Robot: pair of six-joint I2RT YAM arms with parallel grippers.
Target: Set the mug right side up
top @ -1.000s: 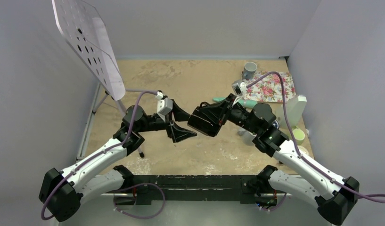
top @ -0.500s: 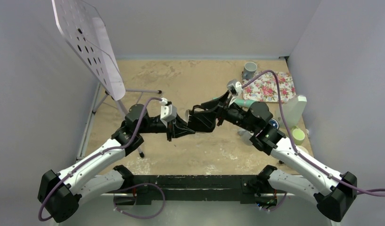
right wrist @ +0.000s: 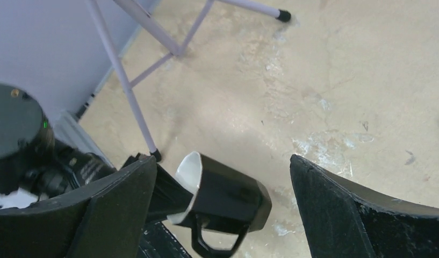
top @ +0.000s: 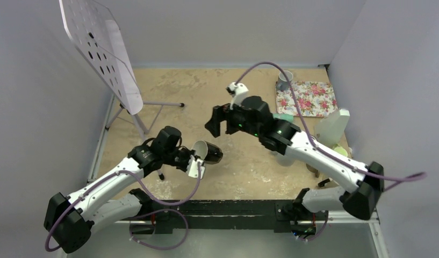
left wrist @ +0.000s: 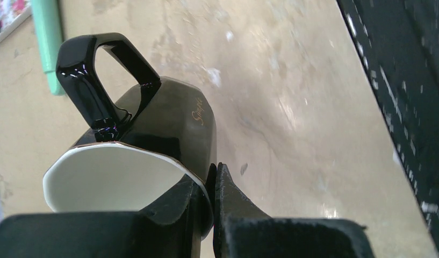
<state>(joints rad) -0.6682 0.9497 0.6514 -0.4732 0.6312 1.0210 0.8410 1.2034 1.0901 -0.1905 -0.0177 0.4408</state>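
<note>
perforated white panel [top: 99, 48] on a tripod is seen far out to the left of the left jaws.

left gripper [top: 198, 163] [left wrist: 213, 180]: jaws are closed right down. The rim wall of the black mug [top: 210, 152] [left wrist: 168, 123] is pinched between them, with one finger inside the white interior and the other on the outer face. The mug is held on its side, mouth toward the left wrist and base pointed away from the jaws. The handle is shown uppermost in the left wrist view. The jaws are well clear of the table [top: 244, 166].

right gripper [top: 221, 119] [right wrist: 221, 161]: jaws are spread fully and nothing is gripped. The black mug [right wrist: 228, 196] is framed between the two fingers and beyond them, untouched.

A floral mat [top: 306, 99] and a grey mug [top: 284, 79] are seen well out to the right of the right jaws.
</note>
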